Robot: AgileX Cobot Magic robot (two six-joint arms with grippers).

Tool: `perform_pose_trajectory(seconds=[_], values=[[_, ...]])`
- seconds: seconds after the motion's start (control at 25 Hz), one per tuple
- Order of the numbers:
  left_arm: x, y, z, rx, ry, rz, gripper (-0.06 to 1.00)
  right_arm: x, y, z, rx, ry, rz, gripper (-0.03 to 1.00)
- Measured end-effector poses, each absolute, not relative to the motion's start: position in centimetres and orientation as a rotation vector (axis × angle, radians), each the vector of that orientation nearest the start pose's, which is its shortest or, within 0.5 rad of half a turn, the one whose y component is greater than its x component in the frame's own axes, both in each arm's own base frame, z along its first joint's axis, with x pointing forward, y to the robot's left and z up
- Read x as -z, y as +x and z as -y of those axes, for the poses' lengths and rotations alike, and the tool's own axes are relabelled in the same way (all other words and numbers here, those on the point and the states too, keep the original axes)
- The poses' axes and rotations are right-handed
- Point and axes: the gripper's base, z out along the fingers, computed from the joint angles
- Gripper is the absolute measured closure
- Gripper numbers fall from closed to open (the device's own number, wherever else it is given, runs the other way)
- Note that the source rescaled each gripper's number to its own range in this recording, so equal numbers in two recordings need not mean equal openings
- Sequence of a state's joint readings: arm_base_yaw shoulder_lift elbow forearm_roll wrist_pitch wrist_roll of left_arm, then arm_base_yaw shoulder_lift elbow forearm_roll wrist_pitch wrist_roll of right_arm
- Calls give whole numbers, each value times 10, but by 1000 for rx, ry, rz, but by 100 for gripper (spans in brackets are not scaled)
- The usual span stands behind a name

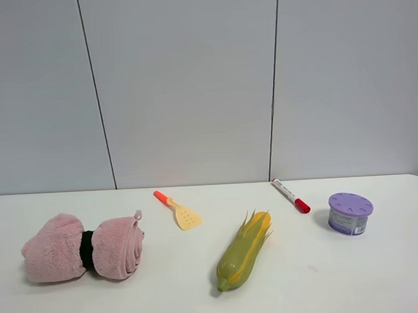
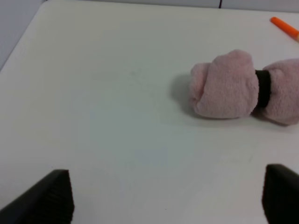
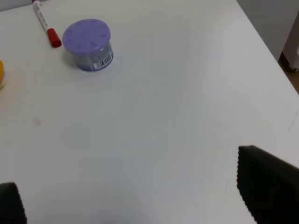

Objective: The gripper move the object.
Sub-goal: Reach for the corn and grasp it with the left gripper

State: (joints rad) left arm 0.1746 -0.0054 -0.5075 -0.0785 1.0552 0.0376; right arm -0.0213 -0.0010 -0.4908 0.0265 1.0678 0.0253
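The toy corn (image 1: pixel 243 251), yellow kernels in a green husk, lies on the white table (image 1: pixel 342 283) right of centre, its stem end pointing to the front. A yellow sliver of it shows at the edge of the right wrist view (image 3: pixel 1 71). Neither arm shows in the exterior high view. My left gripper (image 2: pixel 163 200) is open and empty, its black fingertips (image 2: pixel 49 196) wide apart over bare table, short of the pink towel. My right gripper (image 3: pixel 140 200) is open and empty, fingertips (image 3: pixel 266 182) wide apart, well away from the corn.
A pink rolled towel (image 1: pixel 84 247) with a black band lies at the left, and shows in the left wrist view (image 2: pixel 229 86). A yellow spatula (image 1: pixel 182 212), a red-capped marker (image 1: pixel 290 195) and a purple-lidded can (image 1: pixel 350 213) lie behind the corn. The table's right edge (image 3: pixel 261 42) is close to my right gripper.
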Motion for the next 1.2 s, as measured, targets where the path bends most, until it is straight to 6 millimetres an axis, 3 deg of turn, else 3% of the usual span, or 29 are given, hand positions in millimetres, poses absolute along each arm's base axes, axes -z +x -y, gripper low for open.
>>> perform_pose_trajectory(seconds=[0.96,1.08,1.2], values=[[-280,-5,9,-11,-133,-2017,12,-274,-4,-2,-34,47,-2059,-3],[-290,-8,14,34,-110,-2019,12,-274,-4,-2,-34,47,-2059,-3],[-316,-9,17,59,-63,-2017,12,-274,-4,-2,-34,47,-2059,-3]])
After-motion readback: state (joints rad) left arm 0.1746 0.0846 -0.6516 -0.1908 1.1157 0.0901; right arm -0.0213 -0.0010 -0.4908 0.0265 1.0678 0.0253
